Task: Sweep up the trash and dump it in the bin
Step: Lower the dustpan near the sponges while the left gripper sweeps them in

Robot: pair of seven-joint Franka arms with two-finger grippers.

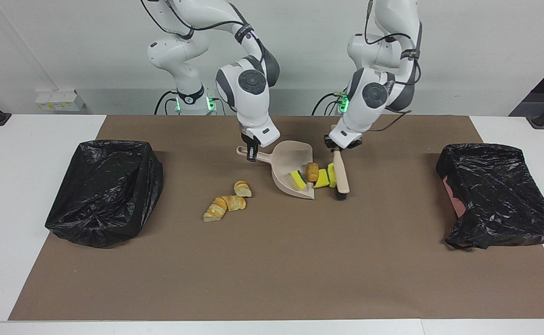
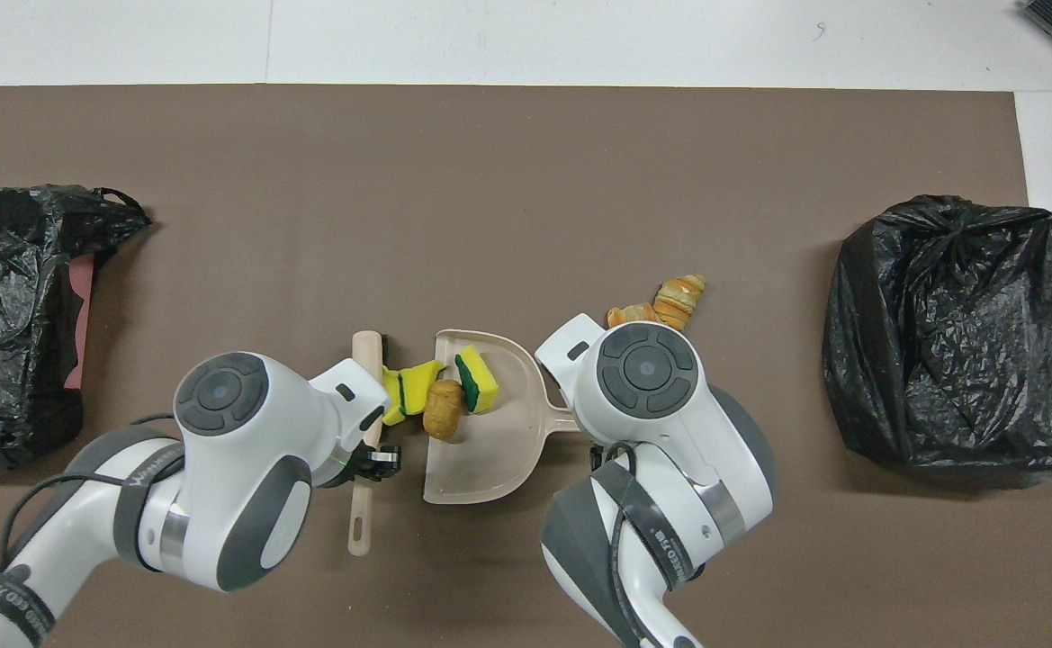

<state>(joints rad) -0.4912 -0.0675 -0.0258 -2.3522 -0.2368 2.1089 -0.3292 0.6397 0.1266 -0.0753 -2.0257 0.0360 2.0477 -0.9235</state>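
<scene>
The beige dustpan lies mid-table, and my right gripper is shut on its handle. My left gripper is shut on the handle of the beige brush, whose bristles rest on the mat beside the pan's mouth. One yellow sponge wedge lies in the pan, with the brown lump at its mouth. Two more yellow wedges sit between pan and brush. Croissant pieces lie on the mat toward the right arm's end.
Two bins lined with black bags stand on the brown mat: one at the right arm's end, the other at the left arm's end. In the overhead view the right arm's wrist hides its gripper.
</scene>
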